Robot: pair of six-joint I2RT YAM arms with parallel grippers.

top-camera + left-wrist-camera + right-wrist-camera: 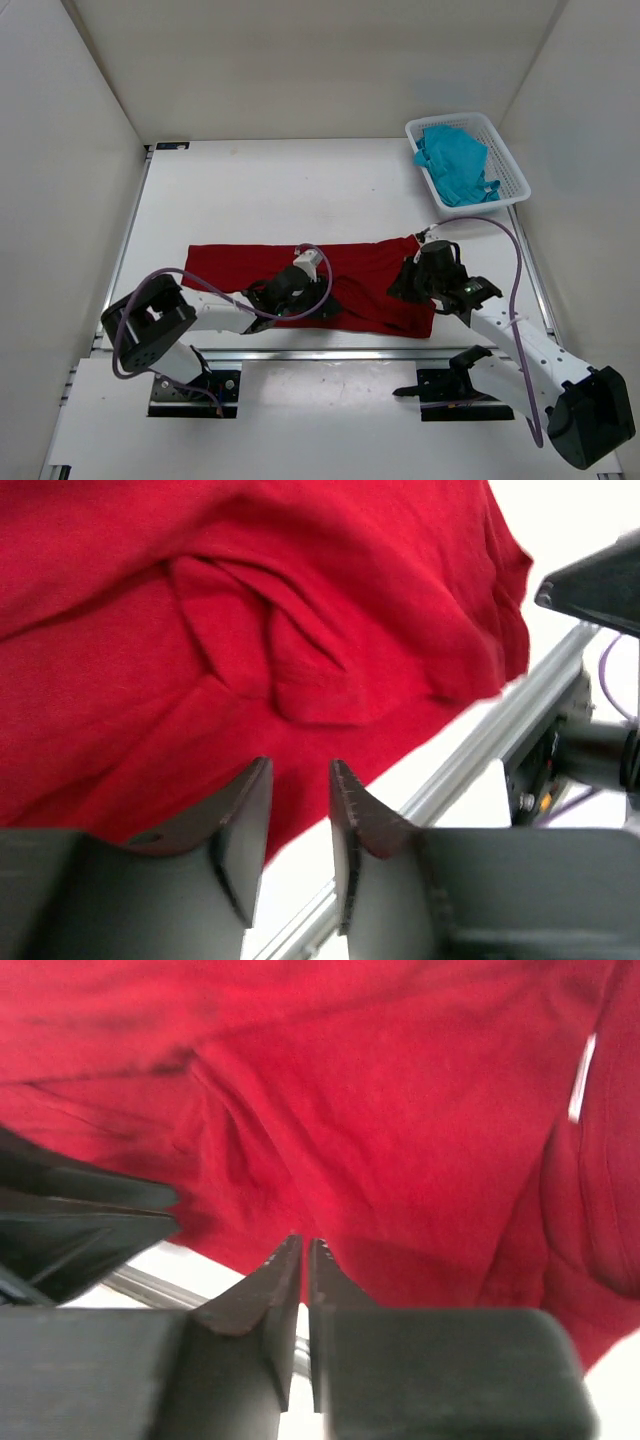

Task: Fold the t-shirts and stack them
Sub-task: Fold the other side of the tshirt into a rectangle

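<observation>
- red t-shirt (230,265): soft matt cloth, creased
- teal t-shirt (455,165): soft cloth, crumpled
- basket (512,160): white plastic mesh
- worktop (280,190): smooth matt white
- left pincer (300,775): dark, matt, finely ridged inner faces
- rail (480,750): bare grey metal

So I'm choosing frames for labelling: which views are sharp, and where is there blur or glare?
Top external view: sharp, evenly lit, red t-shirt crisp. Left wrist view: cloth soft, left tool blurred up close, table washed out top right. Right wrist view: folds smeared, right tool dark and blurred.
</observation>
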